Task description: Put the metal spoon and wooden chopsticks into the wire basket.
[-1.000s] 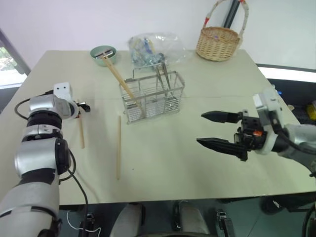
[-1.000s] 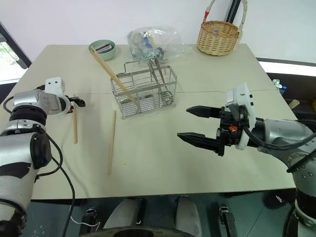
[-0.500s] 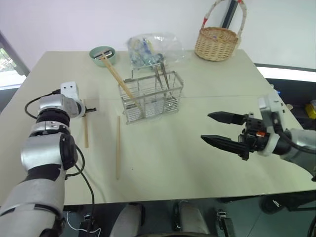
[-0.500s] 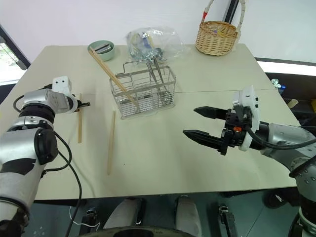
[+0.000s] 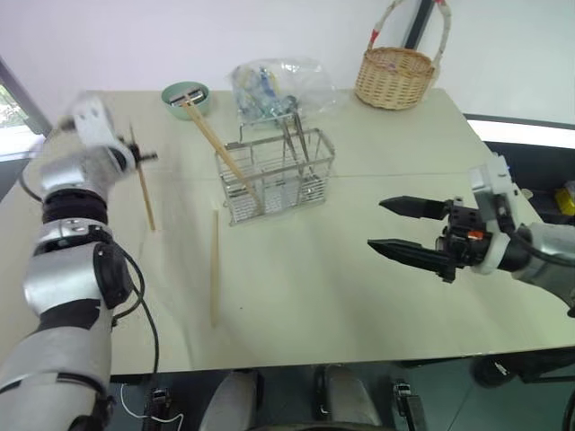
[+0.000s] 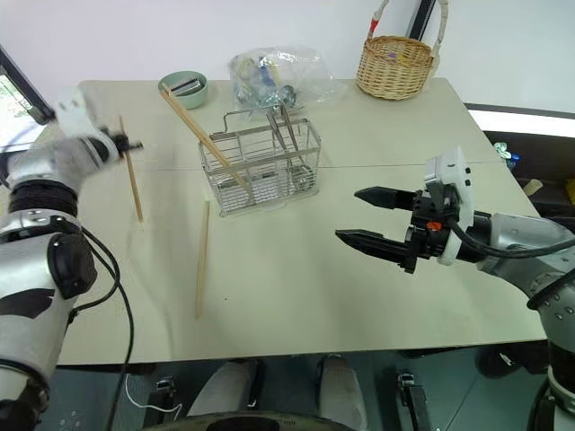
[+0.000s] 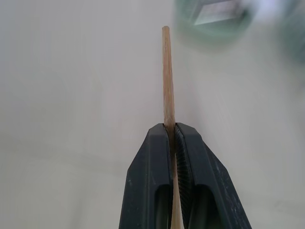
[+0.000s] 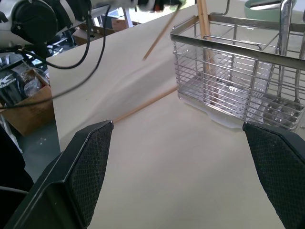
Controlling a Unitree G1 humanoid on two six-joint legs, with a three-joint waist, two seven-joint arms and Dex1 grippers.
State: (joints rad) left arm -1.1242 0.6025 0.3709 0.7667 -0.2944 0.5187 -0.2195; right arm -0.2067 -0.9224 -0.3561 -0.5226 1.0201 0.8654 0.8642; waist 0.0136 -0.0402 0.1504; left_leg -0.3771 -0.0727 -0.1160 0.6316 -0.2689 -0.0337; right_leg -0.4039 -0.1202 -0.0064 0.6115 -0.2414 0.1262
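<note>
On the table (image 5: 359, 180) by the wire basket (image 5: 274, 175), the left gripper (image 7: 172, 138) pinches one light, stiff, likely slippery wooden chopstick (image 5: 142, 184) near its upper end, lifted; right gripper (image 5: 404, 226) gapes empty.

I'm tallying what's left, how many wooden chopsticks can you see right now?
4: one chopstick in the left gripper, one flat on the table, two leaning in the basket.
</note>
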